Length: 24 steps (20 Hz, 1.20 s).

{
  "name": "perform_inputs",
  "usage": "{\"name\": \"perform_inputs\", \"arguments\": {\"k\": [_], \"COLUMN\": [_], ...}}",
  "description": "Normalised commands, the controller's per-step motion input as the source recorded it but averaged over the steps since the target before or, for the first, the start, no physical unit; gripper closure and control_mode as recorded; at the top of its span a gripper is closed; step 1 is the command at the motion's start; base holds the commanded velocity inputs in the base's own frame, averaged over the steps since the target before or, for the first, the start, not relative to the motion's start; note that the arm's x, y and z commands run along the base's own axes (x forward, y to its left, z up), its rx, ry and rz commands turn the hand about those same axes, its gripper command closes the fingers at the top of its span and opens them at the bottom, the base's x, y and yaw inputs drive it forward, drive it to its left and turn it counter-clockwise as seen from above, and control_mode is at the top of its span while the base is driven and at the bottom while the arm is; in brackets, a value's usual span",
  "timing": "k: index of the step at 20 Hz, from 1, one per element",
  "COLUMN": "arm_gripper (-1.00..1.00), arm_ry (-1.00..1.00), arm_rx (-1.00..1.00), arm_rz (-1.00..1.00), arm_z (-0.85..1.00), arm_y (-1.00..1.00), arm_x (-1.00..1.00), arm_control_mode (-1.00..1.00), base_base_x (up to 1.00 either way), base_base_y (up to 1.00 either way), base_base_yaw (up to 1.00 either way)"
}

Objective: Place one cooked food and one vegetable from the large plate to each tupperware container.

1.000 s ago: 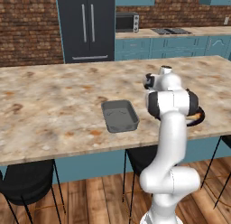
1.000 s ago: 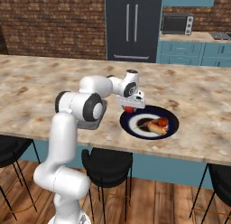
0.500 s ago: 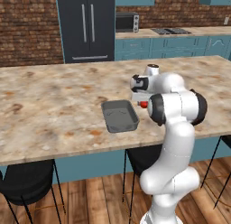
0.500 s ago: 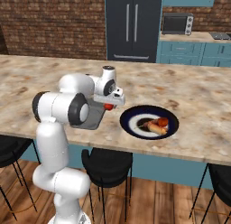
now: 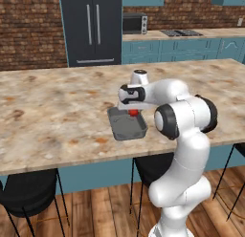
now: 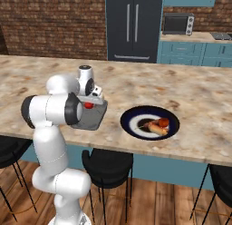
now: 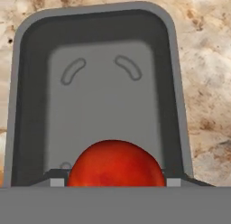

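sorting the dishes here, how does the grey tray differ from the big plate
The grey tray is rectangular with raised walls; the large plate is round and flat. The tray is plain dark grey, the plate navy-rimmed with a white ring. The tray looks narrower than the plate. Both sit on the counter.

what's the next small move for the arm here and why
Probably lower a little and open the fingers: the red tomato is held above the dark grey container, which has nothing else in it, while other food waits on the large plate.
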Motion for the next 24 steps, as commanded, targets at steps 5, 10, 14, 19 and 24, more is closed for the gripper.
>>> {"name": "perform_inputs", "arguments": {"k": [5, 10, 14, 19, 24], "arm_gripper": [1.00, 1.00, 1.00, -1.00, -1.00], "arm_ry": [0.00, 0.00, 0.00, -0.01, 0.00], "arm_rx": [0.01, 0.05, 0.06, 0.00, 0.00], "arm_rz": [0.00, 0.00, 0.00, 0.00, 0.00], "arm_z": [-0.49, -0.46, -0.56, -0.32, 0.06], "arm_y": [0.53, 0.26, 0.09, 0.12, 0.00], "arm_x": [0.18, 0.04, 0.14, 0.31, -0.01], "arm_control_mode": [-1.00, -1.00, -1.00, -1.00, -1.00], "base_base_x": [0.00, 0.00, 0.00, 0.00, 0.00], "base_base_y": [0.00, 0.00, 0.00, 0.00, 0.00], "base_base_yaw": [0.00, 0.00, 0.00, 0.00, 0.00]}}
